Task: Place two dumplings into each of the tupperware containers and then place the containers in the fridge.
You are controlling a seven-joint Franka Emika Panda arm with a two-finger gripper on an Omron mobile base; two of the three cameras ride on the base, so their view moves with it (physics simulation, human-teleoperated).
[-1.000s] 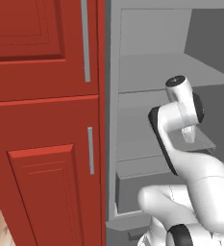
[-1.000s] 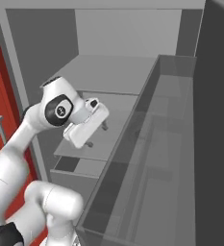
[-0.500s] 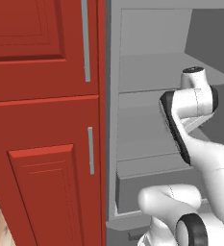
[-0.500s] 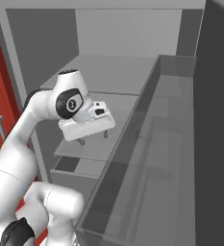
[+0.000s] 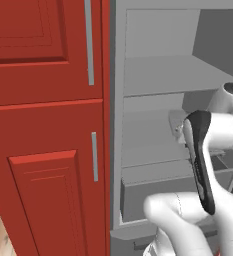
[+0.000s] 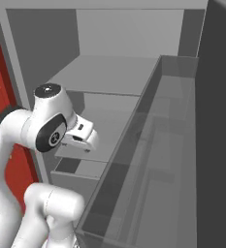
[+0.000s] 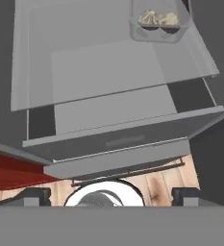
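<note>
One tupperware container [image 7: 161, 21] sits on the fridge [image 5: 153, 100] shelf with dumplings [image 7: 157, 19] inside; I count what looks like two. Left to right from where I stand: red cabinets [image 5: 43, 125], then the open fridge, then the arm. A second ago the hand hung low over that shelf; now it has swung back toward the base. The gripper [image 7: 111, 194] is spread wide and carries nothing. I'd judge this container delivered, with the arm retreating.
</note>
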